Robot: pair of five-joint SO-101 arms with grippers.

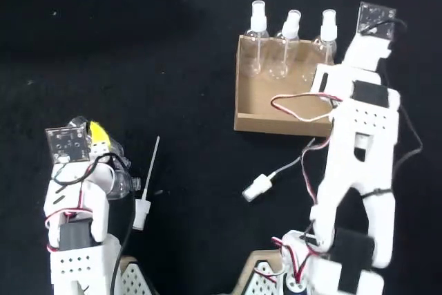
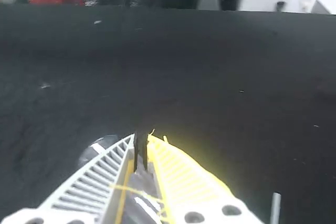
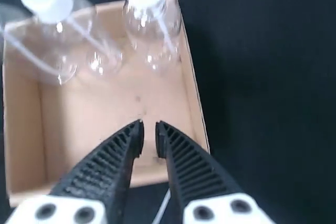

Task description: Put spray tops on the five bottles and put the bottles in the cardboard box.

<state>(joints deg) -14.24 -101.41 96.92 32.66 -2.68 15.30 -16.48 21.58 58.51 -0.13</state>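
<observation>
Black table [image 1: 173, 67], high view.

Cardboard box [image 1: 276, 124] sits at 1 o'clock from table centre, open side up. The right arm reaches over the box's 3 o'clock side.

Right gripper [image 3: 149, 129]: black fingers drawn nearly together, a thin slit between the tips, nothing in them. It hangs above the box floor, near the 3 o'clock wall.

Left gripper [image 2: 140, 148]: at 8 o'clock on the table. White and yellow fingers are clenched to a narrow dark gap.

Three capped bottles [image 1: 283, 50] stand upright in a row along the box's 12 o'clock wall, each with a white spray top fitted.

Uncapped clear bottle [image 1: 123, 181] lies on its side just beside the left gripper's white finger. Cannot tell whether they touch.

Long-tube spray top [image 1: 141, 212] lies at 7 o'clock, just beside the uncapped bottle, tube pointing to 12 o'clock.

Second spray top [image 1: 259, 186] lies at 5 o'clock, between the box and the right arm's base.
</observation>
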